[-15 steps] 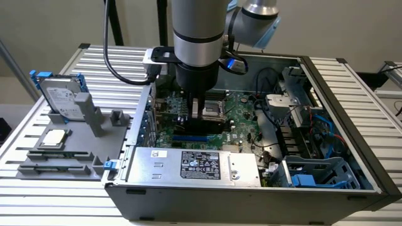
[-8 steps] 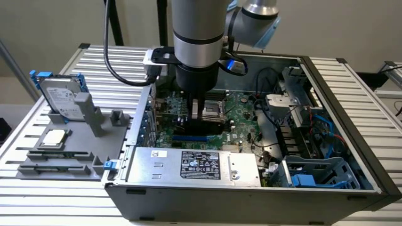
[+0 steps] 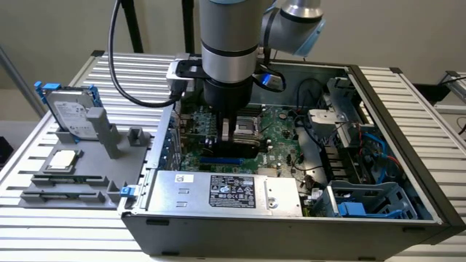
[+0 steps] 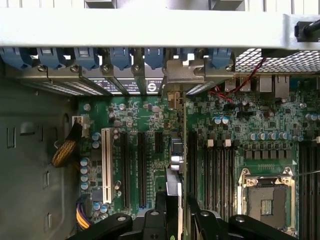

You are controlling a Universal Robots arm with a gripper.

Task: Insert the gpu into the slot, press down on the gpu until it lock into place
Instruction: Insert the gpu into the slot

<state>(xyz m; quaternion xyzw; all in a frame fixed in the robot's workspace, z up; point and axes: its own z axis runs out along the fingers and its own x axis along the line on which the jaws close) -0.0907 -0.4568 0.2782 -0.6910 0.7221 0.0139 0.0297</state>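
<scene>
Well, from my console the gripper point(image 3: 231, 139) is down inside the open computer case point(image 3: 407, 180), sitting over the top edge of the gpu point(image 3: 237, 147). I cannot tell whether it is clamping the card or standing loose around it.

The card stands on edge over the motherboard point(image 3: 280, 136), just behind the blue expansion slot point(image 3: 222, 161) and in front of the CPU socket point(image 3: 248, 124). In the wrist view I see it edge-on, running between a short black slot point(image 4: 157, 141) and the memory slots point(image 4: 217, 170). Its metal bracket point(image 4: 184, 75) is up against the rear openings of the case.

My worries, as I judge them:
- The contact edge may sit a little off the slot's mouth. A push would then land on the slot wall and flex the board.
- The bracket tongue could catch on the rear frame and hold that end high, so the card seats tilted and the latch never closes.
- If the hold is loose, the card could tip towards the memory slots under load.

What I cannot make out:
- The card's lower edge and the slot beneath it are covered by the card itself and the gripper, so seating depth is unknown.
- I cannot pick out any retention latch.
- In the exterior view the arm blocks the card's middle.
</scene>
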